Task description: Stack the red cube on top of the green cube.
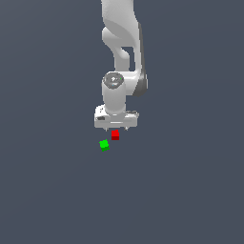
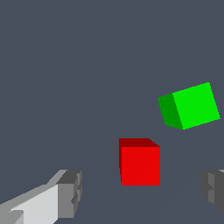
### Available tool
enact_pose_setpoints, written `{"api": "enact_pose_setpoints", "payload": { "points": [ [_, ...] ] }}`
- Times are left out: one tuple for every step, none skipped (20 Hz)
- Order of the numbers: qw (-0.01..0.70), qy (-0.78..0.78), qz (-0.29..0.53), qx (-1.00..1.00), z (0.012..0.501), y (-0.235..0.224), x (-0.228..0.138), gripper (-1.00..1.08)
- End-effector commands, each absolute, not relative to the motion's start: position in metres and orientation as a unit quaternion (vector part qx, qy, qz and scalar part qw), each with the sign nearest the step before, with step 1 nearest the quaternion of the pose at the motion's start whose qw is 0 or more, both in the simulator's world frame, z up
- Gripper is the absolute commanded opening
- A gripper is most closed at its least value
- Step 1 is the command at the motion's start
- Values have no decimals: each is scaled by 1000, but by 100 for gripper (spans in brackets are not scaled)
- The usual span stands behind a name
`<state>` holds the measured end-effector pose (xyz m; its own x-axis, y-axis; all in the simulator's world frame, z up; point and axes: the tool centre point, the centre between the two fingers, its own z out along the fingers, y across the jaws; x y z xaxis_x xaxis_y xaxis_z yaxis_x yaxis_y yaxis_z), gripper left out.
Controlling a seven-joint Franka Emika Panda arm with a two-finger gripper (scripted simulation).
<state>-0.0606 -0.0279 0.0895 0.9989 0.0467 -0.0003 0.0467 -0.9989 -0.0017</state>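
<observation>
The arm (image 1: 119,52) reaches straight down over the grey bench (image 1: 190,190). Its jaws stand wide apart, gripping nothing, with the red cube (image 2: 140,165) on the bench in the gap between the two fingers (image 2: 70,192). The green cube (image 2: 190,106) sits just beside it, turned askew, not touching.

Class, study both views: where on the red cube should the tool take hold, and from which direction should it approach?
Grip the red cube on its two opposite upright side faces, descending from straight above. The open tool already straddles it squarely, and the green cube sits apart, leaving room.
</observation>
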Motion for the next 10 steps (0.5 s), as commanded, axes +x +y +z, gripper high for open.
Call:
{"api": "enact_pose_setpoints", "payload": {
  "points": [
    [0,-25,0,-1000,80,-33,-66,100],
    [0,-25,0,-1000,77,-35,-68,100],
    [0,-26,0,-1000,74,-36,-69,100],
    [0,-26,0,-1000,72,-37,-70,100],
    [0,-26,0,-1000,71,-38,-71,100],
    [0,-26,0,-1000,70,-39,-71,100],
    [0,-26,0,-1000,69,-39,-71,100],
    [0,-26,0,-1000,69,-39,-71,100],
    [0,-26,0,-1000,69,-38,-71,100],
    [0,-26,0,-1000,70,-38,-70,100]
  ]
}}
